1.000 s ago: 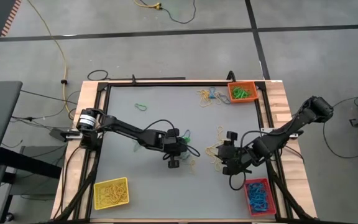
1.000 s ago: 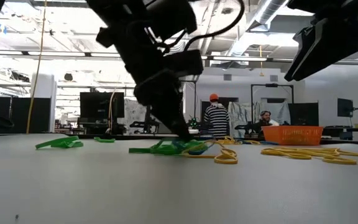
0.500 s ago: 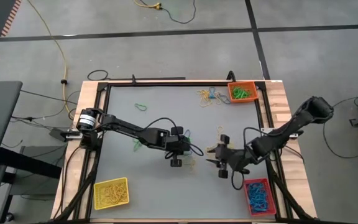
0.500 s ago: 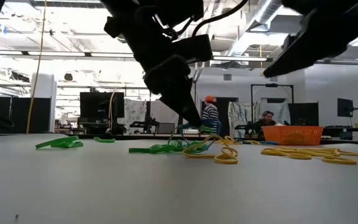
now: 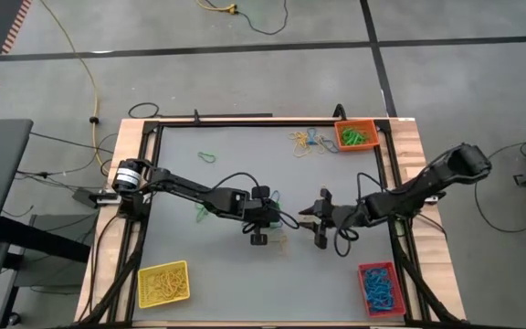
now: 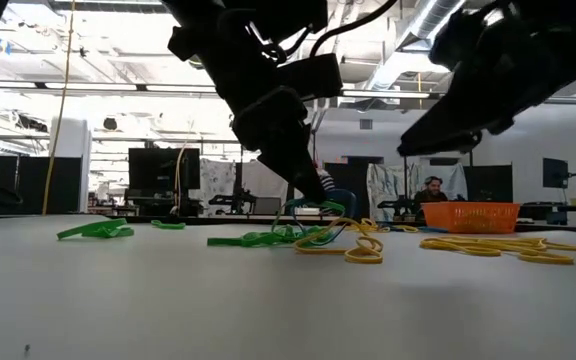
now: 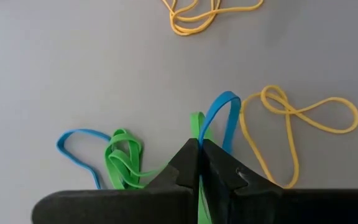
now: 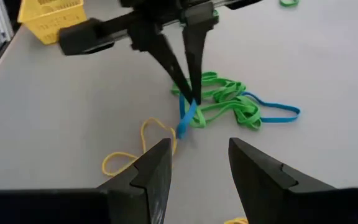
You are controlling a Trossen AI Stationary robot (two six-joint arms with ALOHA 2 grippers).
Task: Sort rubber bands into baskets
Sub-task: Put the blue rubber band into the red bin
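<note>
Bands, rubber, thin flat loops in blue and green, pinched in my left pincer (image 7: 199,149), whose fingers are clenched together on a blue loop (image 7: 219,118) and a green strand (image 7: 197,124) lifted just off the grey table top (image 7: 73,62). I judge them nearly weightless, limp and stretchy; they drape and will snag their neighbours, so a hold at the top of a loop, as here, should peel it free.

Just beside that pincer: a green tangle (image 8: 225,102) with a second blue loop (image 8: 272,113) threaded through it, lying flat. Likely to come up as one clump.

Near, on the other side: yellow rubber loops (image 7: 297,118), loose and flat, better taken where a strand crosses itself.

Facing it from close by: my right pincer (image 8: 197,165), fingers spread, grasping nothing.

Well apart from both: the yellow plastic basket (image 5: 163,283), the red basket (image 5: 381,288) and the orange basket (image 5: 355,135), each already holding bands; a small heap of bands (image 5: 305,142) lies just beside the orange one.
</note>
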